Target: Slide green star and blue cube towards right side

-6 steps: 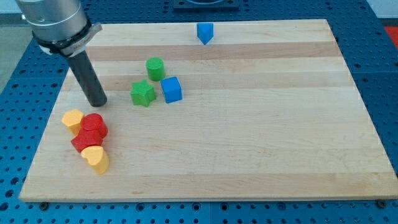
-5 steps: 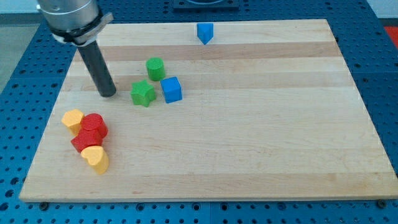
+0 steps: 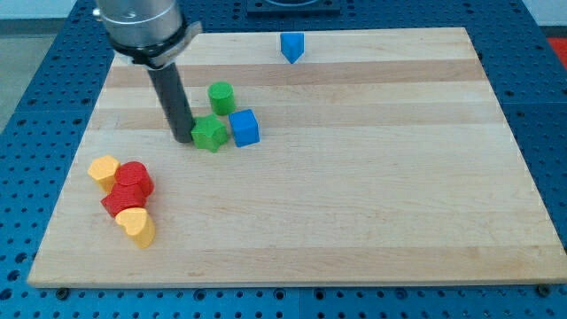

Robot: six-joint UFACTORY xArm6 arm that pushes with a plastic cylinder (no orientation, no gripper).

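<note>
Right now you have my tip point(image 3: 182, 138) down on the wooden board point(image 3: 372, 204), pressed against the view's left side of the green star point(image 3: 210, 134) — rod and star look to be touching. There is no pincer on this arm, only the straight dark rod, so nothing is spread or pinched.

Count with me: you can see eight blocks in all. Two are green — the star at my tip and a green cylinder point(image 3: 221, 96) just above it toward the view's top. Two are blue: the blue cube point(image 3: 244, 128) sits just to the view's right of the star, very near it (whether they touch you cannot tell from here), and a second blue block point(image 3: 291, 46) stands well apart near the board's top edge, its shape hard to make out.

The other four are clustered at the view's lower left, well apart from my tip. Two are red — a red block point(image 3: 135, 178) and another red block point(image 3: 120, 200) packed together. Two are yellow: one yellow block point(image 3: 104, 170) touching the reds on the view's left, and a yellow heart-like block point(image 3: 136, 225) at the cluster's bottom.

The star and cube both lie in the board's left half.
</note>
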